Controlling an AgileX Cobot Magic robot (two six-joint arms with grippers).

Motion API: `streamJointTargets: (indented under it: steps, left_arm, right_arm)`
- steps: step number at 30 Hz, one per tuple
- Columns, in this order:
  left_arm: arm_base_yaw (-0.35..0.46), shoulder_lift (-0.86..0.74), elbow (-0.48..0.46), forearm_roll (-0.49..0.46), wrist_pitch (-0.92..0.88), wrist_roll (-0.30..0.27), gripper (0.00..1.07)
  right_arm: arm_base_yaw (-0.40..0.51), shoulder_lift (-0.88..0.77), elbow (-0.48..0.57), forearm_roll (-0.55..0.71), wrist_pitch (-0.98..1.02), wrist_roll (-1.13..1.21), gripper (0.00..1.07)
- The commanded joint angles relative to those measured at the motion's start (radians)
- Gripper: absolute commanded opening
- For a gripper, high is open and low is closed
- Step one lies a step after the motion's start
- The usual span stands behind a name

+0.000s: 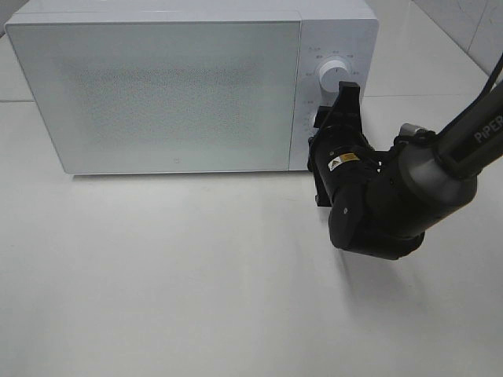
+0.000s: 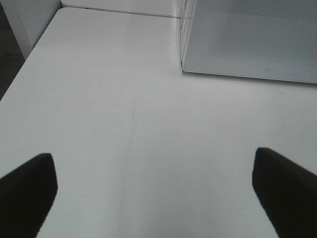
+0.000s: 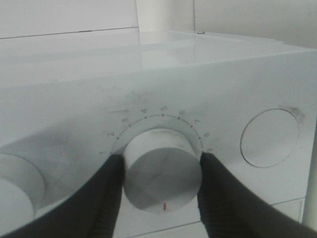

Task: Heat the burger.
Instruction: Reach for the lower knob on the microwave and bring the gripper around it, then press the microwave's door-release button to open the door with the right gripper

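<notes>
Right gripper (image 3: 159, 168) clamped on the microwave (image 1: 157, 86) numbered dial (image 3: 158, 182).
Left gripper (image 2: 153, 191) spread wide, holding nothing, above the table (image 2: 124, 124). Microwave door closed; burger position cannot be told.

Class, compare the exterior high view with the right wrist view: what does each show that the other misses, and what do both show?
Exterior only: the whole closed door, the table and the right arm. Wrist only: the knob clasped by the fingers, its numbered scale, a red mark and a round button. Both: the white microwave and those fingers.
</notes>
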Motion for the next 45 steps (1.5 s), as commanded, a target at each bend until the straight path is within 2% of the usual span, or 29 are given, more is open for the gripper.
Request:
streamJointTargets:
  steps: [1,6,7,8,10,11,12,13,15,21,25,31,39,41,45]
  left_arm:
    - [0.0,-0.015,0.002,-0.003,-0.014,-0.005,1.0]
    - [0.0,-0.015,0.002,-0.003,-0.014,-0.005,1.0]
    - [0.0,-0.015,0.002,-0.003,-0.014,-0.005,1.0]
    - [0.0,-0.015,0.002,-0.003,-0.014,-0.005,1.0]
    - [0.0,-0.015,0.002,-0.003,-0.014,-0.005,1.0]
    - [0.0,-0.015,0.002,-0.003,-0.014,-0.005,1.0]
    - [0.0,-0.015,0.002,-0.003,-0.014,-0.005,1.0]
    - [0.0,-0.015,0.002,-0.003,-0.014,-0.005,1.0]
    - [0.0,-0.015,0.002,-0.003,-0.014,-0.005,1.0]
    - [0.0,-0.015,0.002,-0.003,-0.014,-0.005,1.0]
    - [0.0,-0.015,0.002,-0.003,-0.014,-0.005,1.0]
    - [0.0,-0.015,0.002,-0.003,-0.014,-0.005,1.0]
    - [0.0,-0.015,0.002,-0.003,-0.014,-0.005,1.0]
    - [0.0,-0.015,0.002,-0.003,-0.014,-0.005,1.0]
    - [0.0,-0.015,0.002,-0.003,-0.014,-0.005,1.0]
  right_arm:
    - [-0.007,-0.007,-0.042,-0.151,0.068,0.012,0.04]
    - [-0.007,-0.007,-0.042,-0.151,0.066,0.012,0.11]
    - [-0.007,-0.007,-0.042,-0.144,0.066,0.012,0.17]
    - [-0.007,-0.007,-0.042,-0.144,0.066,0.012,0.17]
    - [-0.007,-0.007,-0.038,-0.126,0.062,0.012,0.28]
    - [-0.007,-0.007,-0.038,-0.126,0.062,0.012,0.28]
    - [-0.007,-0.007,-0.033,-0.111,0.063,0.012,0.36]
    - [-0.007,-0.007,-0.033,-0.111,0.063,0.012,0.36]
    - [-0.007,-0.009,-0.019,-0.086,0.062,0.016,0.45]
    - [-0.006,-0.021,0.018,-0.055,0.036,0.01,0.58]
    - [-0.004,-0.04,0.055,-0.087,0.023,-0.043,0.67]
    - [-0.004,-0.084,0.095,-0.137,0.065,-0.089,0.68]
    - [-0.004,-0.145,0.164,-0.138,0.115,-0.142,0.68]
    - [-0.004,-0.186,0.212,-0.138,0.125,-0.211,0.68]
    - [-0.004,-0.23,0.239,-0.157,0.167,-0.286,0.68]
